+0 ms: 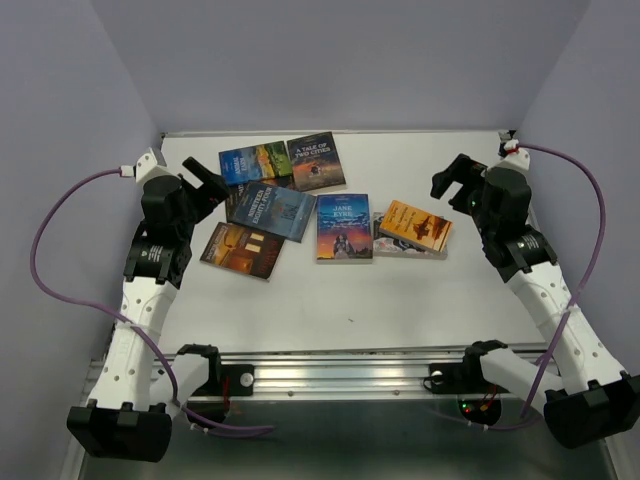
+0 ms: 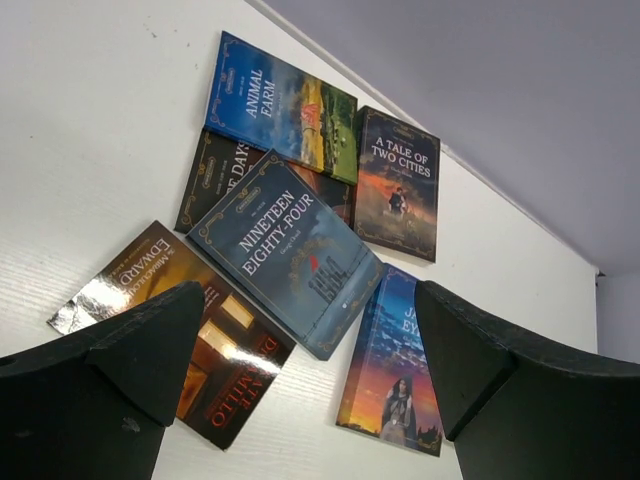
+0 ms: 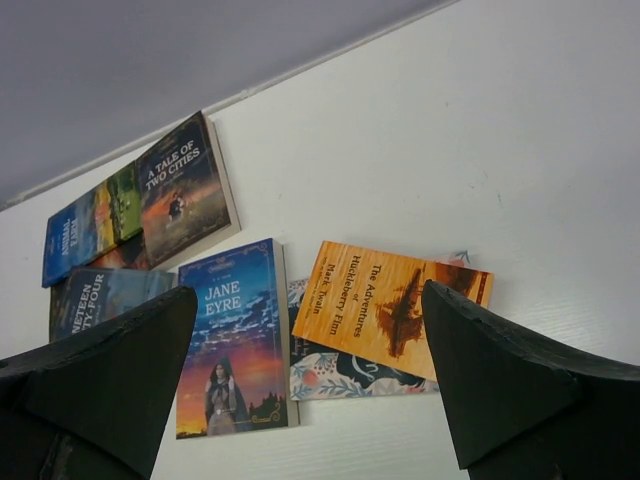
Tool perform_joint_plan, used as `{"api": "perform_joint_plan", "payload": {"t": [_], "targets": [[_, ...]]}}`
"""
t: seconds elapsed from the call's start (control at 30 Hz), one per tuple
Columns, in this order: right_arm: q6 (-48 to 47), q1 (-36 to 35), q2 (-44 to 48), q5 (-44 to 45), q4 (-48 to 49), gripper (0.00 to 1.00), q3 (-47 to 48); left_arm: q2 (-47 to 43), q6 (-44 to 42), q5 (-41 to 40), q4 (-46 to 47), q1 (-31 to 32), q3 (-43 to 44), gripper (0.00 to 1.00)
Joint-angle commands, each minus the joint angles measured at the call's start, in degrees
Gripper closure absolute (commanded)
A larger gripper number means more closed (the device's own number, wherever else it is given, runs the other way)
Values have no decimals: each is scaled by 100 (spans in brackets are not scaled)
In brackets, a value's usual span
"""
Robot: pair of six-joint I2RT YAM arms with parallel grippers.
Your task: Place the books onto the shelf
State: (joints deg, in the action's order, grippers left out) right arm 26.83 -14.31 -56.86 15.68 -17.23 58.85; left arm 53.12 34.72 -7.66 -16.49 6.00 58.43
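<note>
Several books lie flat in the middle of the white table. Animal Farm (image 1: 255, 162) and A Tale of Two Cities (image 1: 316, 161) are at the back. Nineteen Eighty-Four (image 1: 272, 210) overlaps a dark book (image 2: 215, 180), and a brown book (image 1: 243, 250) lies at the front left. Jane Eyre (image 1: 344, 227) is in the centre. To its right an orange Huckleberry Finn (image 1: 416, 225) lies on a floral book (image 3: 340, 375). My left gripper (image 1: 205, 178) hovers open above the left group. My right gripper (image 1: 452, 180) hovers open just right of the orange book. Both hold nothing. The shelf is out of view.
Grey walls close in the table (image 1: 400, 300) at the back and on both sides. A metal rail (image 1: 340, 365) runs along the near edge between the arm bases. Purple cables (image 1: 45, 240) loop outside each arm.
</note>
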Motion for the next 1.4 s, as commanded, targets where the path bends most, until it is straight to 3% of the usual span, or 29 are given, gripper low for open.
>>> {"api": "perform_joint_plan", "payload": {"t": [0.0,0.07,0.23,0.4,0.53,0.67,0.9,1.37], "targets": [[-204,-11,149,-231,132,0,144,-56,-97,63,137,7,10,1],[-309,-11,149,-512,141,0,136,-65,8,98,164,6,-60,1],[-635,-11,-280,-2233,247,0,223,110,272,572,330,15,-463,1],[-925,-133,-1589,-3703,352,0,732,470,412,740,410,182,-693,1],[-1617,-1045,-2433,-3335,378,0,1189,708,676,740,576,349,-868,1],[-1611,-1293,-3409,-3607,466,0,1734,1146,729,905,656,411,-772,1],[-627,-1347,-4359,-2299,396,0,1622,1472,879,1082,920,604,-887,1],[-134,-1347,-5397,-2316,502,0,1507,1930,870,1012,920,903,-904,1]]}}
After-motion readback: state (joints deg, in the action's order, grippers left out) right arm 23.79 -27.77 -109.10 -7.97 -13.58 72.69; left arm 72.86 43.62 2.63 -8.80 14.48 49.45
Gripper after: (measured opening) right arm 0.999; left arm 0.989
